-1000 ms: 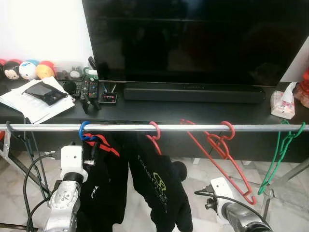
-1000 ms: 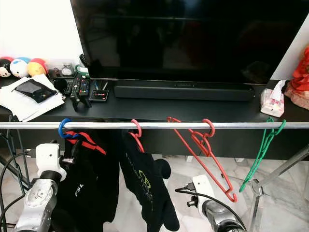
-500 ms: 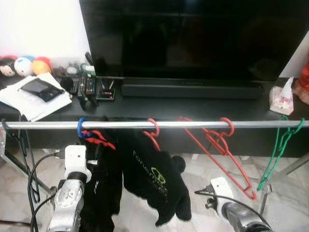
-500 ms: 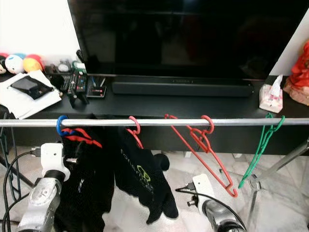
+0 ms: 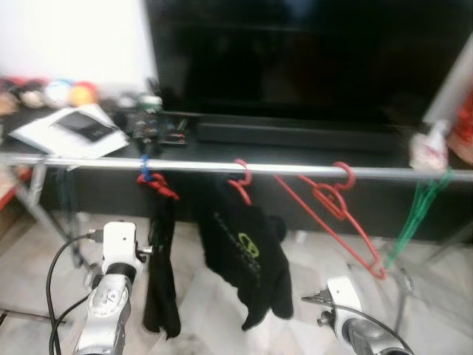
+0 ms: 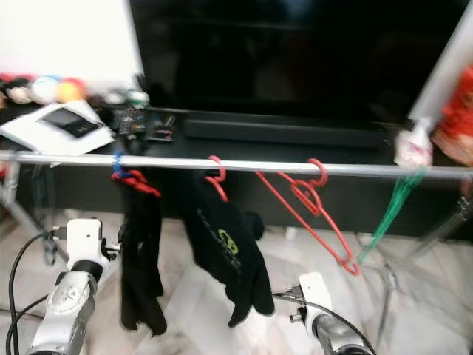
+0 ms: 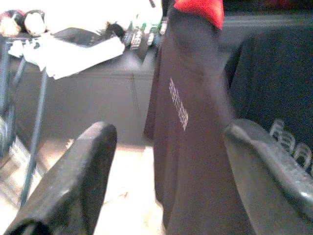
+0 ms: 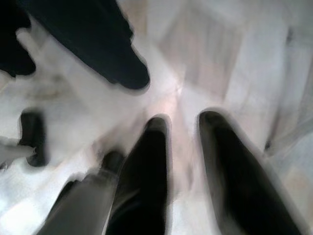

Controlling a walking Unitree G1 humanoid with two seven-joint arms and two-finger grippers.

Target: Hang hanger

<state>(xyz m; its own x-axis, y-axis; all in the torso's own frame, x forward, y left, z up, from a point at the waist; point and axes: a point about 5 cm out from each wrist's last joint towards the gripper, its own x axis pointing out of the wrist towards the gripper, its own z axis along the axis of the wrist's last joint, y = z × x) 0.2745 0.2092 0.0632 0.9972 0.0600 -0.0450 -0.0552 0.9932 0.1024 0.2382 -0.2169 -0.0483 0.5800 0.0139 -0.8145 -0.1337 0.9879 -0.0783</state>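
A metal rail runs across in front of me. From it hang a blue hanger carrying a dark garment with a red collar, a red hanger carrying a black shirt with a green logo, an empty red hanger and a green hanger. My left arm is low, just left of the dark garment. In the left wrist view my left gripper is open, the garment ahead of its fingers. My right gripper points at the floor, slightly open and holding nothing.
Behind the rail a black console carries a large TV, a soundbar, papers, remotes, plush toys and a tissue pack. Rack legs stand at both ends. Cables trail by my left arm over the marble floor.
The whole picture has shifted and blurred, so the camera moved; the rail looks farther off. The dark garment now hangs narrow and straight, and both garments show down to their hems.
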